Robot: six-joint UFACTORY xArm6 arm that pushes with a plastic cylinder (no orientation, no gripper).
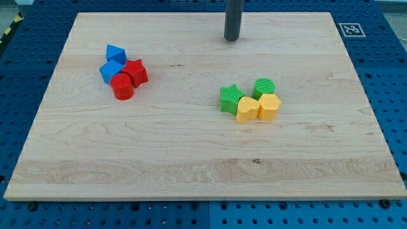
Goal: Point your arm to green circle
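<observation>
Dark rod, no pincer on it, hangs upright with my tip (232, 39) touching nothing near the view's top, well apart from the green circle (264, 87) right of centre, beside the green star (231, 98).

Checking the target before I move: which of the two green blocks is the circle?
The green circle, the round one at the cluster's upper right; the green star left of it has points. My tip is well behind both.

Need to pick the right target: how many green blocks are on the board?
2. The green star and the green circle sit in the right cluster, circle nearer the view's top right. None seem hidden.
</observation>
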